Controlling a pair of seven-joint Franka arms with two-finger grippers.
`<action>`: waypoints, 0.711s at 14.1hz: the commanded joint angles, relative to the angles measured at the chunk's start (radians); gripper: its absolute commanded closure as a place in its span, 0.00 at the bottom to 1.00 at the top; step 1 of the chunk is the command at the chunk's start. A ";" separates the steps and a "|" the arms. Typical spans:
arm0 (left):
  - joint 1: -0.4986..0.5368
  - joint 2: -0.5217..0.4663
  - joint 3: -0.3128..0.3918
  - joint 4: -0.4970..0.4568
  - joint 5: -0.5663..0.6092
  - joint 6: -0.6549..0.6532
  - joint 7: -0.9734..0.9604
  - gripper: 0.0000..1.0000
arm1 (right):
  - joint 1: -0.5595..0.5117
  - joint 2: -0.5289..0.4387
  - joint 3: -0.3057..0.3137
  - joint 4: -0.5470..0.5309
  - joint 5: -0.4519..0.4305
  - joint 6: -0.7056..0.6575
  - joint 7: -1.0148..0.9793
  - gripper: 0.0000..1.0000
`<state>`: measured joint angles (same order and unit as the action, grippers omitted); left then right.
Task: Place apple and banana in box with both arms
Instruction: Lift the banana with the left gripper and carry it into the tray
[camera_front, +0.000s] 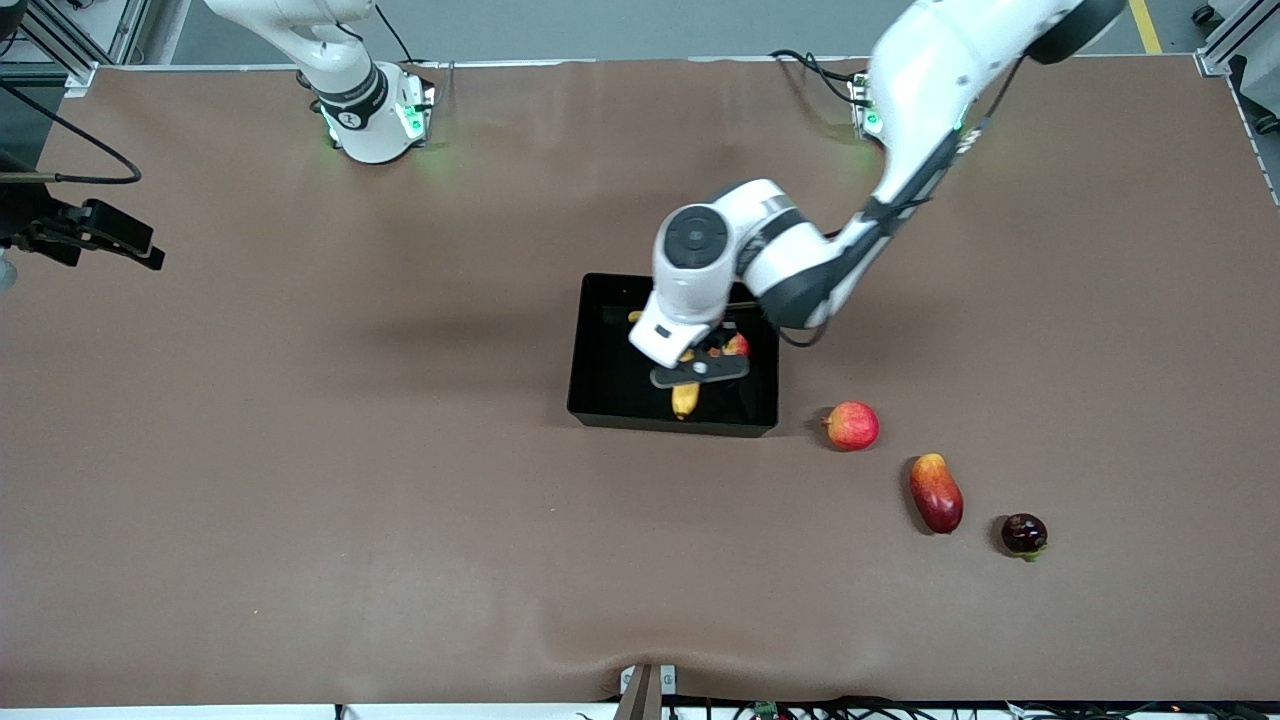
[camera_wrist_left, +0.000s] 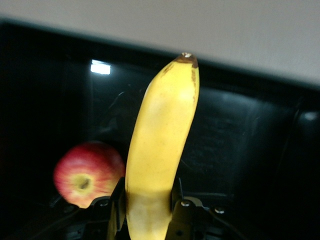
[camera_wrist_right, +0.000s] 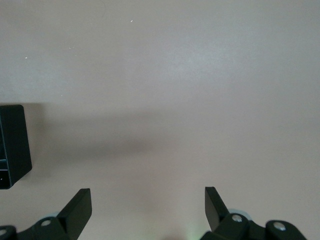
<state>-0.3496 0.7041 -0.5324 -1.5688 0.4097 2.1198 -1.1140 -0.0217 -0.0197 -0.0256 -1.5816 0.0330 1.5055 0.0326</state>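
Note:
The black box stands mid-table. My left gripper reaches down into it and is shut on the yellow banana. In the left wrist view the fingers clamp the banana near one end, and its brown tip points at the box wall. The red apple lies in the box beside the gripper and also shows in the left wrist view. My right gripper is open and empty over bare table, with a corner of the box at the view's edge. It is at the left edge of the front view.
Three fruits lie on the table toward the left arm's end, nearer the front camera than the box: a pinkish-red round fruit, a red-yellow mango and a dark purple fruit. My black gripper is at the right arm's end.

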 joint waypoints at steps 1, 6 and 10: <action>-0.069 0.055 0.054 0.038 0.018 0.023 -0.010 1.00 | -0.015 0.004 0.007 0.015 0.019 -0.008 0.007 0.00; -0.088 0.106 0.071 0.039 0.023 0.114 -0.001 0.27 | -0.015 0.004 0.007 0.015 0.024 -0.008 0.007 0.00; -0.013 0.000 0.081 0.107 0.026 0.027 0.003 0.00 | -0.017 0.003 0.007 0.015 0.024 -0.005 0.006 0.00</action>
<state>-0.4106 0.7887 -0.4569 -1.4938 0.4123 2.2218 -1.1171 -0.0217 -0.0197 -0.0260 -1.5814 0.0380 1.5061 0.0326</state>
